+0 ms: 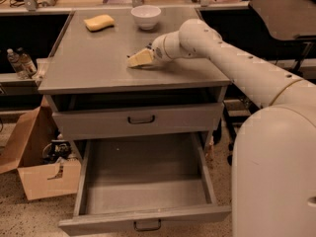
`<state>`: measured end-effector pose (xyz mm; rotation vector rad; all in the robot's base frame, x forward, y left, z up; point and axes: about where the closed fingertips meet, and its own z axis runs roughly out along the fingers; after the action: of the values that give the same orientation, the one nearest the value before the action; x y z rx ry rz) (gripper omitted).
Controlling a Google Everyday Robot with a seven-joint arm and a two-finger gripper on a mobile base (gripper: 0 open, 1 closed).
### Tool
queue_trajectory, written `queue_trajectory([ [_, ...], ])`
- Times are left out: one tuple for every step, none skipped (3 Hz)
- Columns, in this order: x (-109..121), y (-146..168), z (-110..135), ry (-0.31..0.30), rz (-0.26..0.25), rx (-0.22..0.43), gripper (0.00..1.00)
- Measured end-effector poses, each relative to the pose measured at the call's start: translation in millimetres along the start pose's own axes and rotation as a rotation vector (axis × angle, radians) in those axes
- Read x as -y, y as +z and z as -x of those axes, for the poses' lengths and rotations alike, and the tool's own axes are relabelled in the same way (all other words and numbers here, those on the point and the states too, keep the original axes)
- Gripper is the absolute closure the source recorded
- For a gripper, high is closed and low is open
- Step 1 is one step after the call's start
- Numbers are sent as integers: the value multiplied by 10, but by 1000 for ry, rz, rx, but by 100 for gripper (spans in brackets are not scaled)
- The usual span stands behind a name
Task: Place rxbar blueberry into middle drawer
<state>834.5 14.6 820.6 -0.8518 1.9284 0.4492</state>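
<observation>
My gripper (139, 58) is down on the grey cabinet top (94, 68), near its middle, at the end of the white arm (232, 58) reaching in from the right. The rxbar blueberry does not show in the camera view; only small dark bits show at the gripper. The middle drawer (148, 216) is pulled fully open below and its grey inside holds nothing. Its dark handle (147, 225) is on the front near the frame's bottom edge. The upper handled drawer (141, 119) is shut.
A yellow sponge (98, 22) lies at the back left of the cabinet top and a white bowl (146, 16) at the back middle. A cardboard box (34, 167) stands on the floor to the left. My white base (276, 172) fills the right foreground.
</observation>
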Motion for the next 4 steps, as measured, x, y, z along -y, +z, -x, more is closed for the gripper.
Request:
queue_trajectory([
  [-1,-24,-23,6,1,2,38],
  [1,-50,22,5,1,3,63],
  [2,-76,66,5,1,4,86],
  [57,-601,204,8,-6,145,100],
])
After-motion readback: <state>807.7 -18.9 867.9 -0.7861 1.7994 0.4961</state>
